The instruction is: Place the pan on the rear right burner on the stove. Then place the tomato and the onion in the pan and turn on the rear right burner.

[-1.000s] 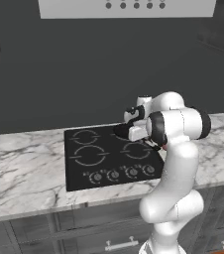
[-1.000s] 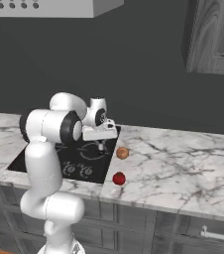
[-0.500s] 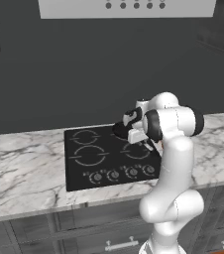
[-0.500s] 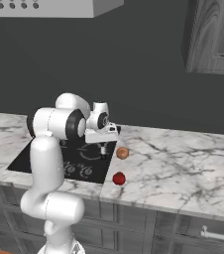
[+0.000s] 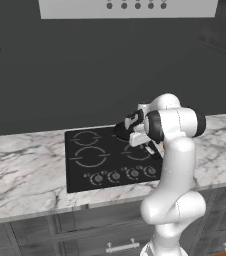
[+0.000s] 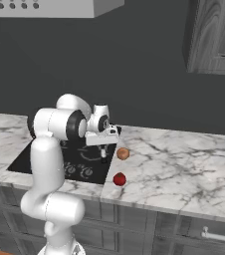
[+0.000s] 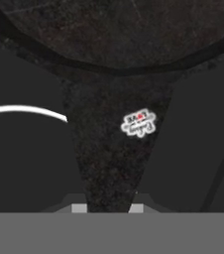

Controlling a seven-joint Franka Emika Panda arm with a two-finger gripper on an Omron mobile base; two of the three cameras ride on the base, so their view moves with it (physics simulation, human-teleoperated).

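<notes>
Hand (image 7: 107, 207) astride pan (image 7: 119, 149) handle, by front-rt burner.

And here's the arm (image 5: 172, 200), all glossy white rounded casings, fat tubular links swelling into a bulbous lower segment, with dark, near-black bands ringing the joints at shoulder and elbow. Up at the wrist there's a white boxy hand block with a round black disc set in its side, and below it the claw (image 6: 104, 157) ends in small dark fingers. From the hand camera, two little grey-topped dark fingertips (image 7: 79, 207) poke up at the bottom edge.
</notes>
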